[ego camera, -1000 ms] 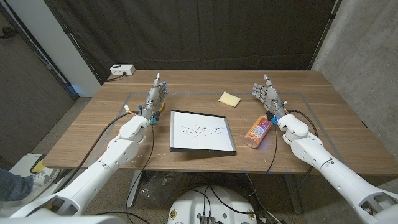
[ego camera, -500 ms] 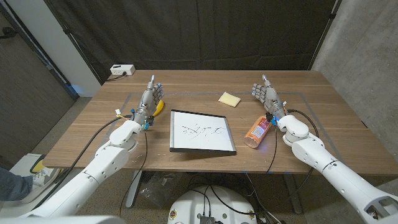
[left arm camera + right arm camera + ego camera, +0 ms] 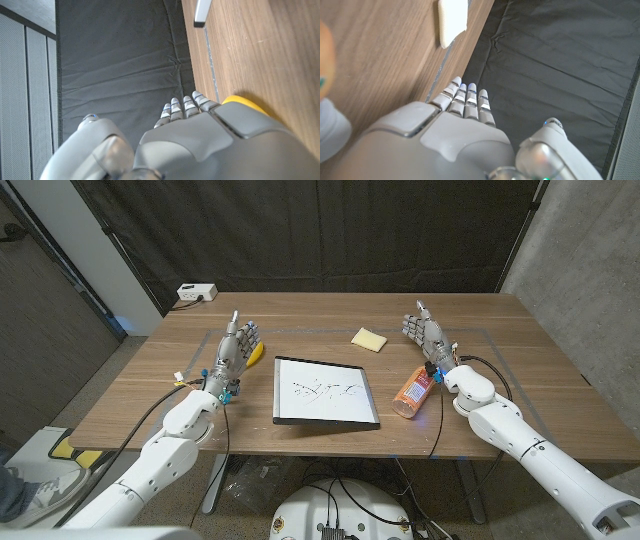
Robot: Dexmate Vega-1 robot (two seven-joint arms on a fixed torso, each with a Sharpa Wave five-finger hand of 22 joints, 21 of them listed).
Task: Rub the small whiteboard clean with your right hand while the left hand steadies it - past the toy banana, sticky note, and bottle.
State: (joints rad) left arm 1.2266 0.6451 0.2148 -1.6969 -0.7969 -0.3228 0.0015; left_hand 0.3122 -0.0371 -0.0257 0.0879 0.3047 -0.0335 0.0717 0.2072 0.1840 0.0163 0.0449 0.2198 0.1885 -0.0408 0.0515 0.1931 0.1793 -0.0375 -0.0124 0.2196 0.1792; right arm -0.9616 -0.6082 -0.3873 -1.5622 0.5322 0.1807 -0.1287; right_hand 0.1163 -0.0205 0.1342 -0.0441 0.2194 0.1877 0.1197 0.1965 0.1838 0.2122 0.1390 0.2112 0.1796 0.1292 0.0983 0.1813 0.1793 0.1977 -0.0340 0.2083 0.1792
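The small whiteboard (image 3: 325,391), black-framed with dark scribbles, lies at the table's middle front. My left hand (image 3: 233,348) stands open to its left, fingers up, holding nothing, with the yellow toy banana (image 3: 256,354) just beside it; the banana (image 3: 243,103) peeks out past the hand (image 3: 210,135) in the left wrist view. My right hand (image 3: 425,333) stands open at the right, empty, just behind the orange bottle (image 3: 414,390) lying on its side. The pale yellow sticky note (image 3: 369,338) lies behind the board, and the sticky note (image 3: 452,20) shows beyond my right hand (image 3: 455,130).
A white power box (image 3: 196,293) sits at the table's far left corner. A black curtain hangs behind the table (image 3: 520,370). Cables trail from both wrists over the wood. The bottle's white cap (image 3: 331,131) shows in the right wrist view.
My left hand has slid left and slightly nearer, away from the whiteboard, uncovering the toy banana. The right hand has stayed almost still.
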